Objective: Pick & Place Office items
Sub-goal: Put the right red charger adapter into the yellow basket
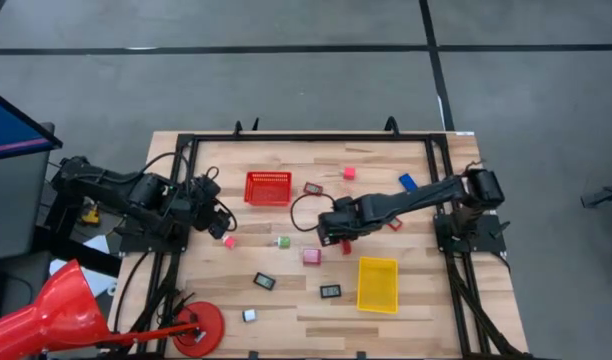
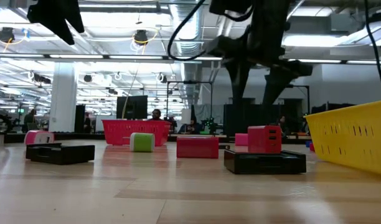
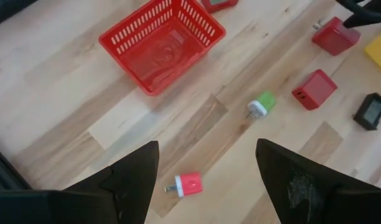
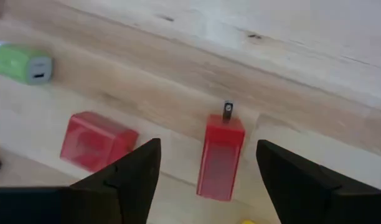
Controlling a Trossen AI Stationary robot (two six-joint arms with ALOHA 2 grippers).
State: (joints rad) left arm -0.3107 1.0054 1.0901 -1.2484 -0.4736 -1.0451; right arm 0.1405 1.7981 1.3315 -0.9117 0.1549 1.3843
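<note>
Wooden table [image 1: 406,300] | right gripper [image 4: 206,165] part open, empty, over red block [image 4: 219,155] | centre, descend straight | left gripper [image 3: 206,171] open, idle

Red mesh basket [image 1: 268,187], yellow bin [image 1: 377,284], red desk lamp.

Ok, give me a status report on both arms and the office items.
Right gripper open, hovering over a red block, not gripping. Left gripper open above a pink block near the red basket. Yellow bin looks empty. Nothing blocking.
</note>
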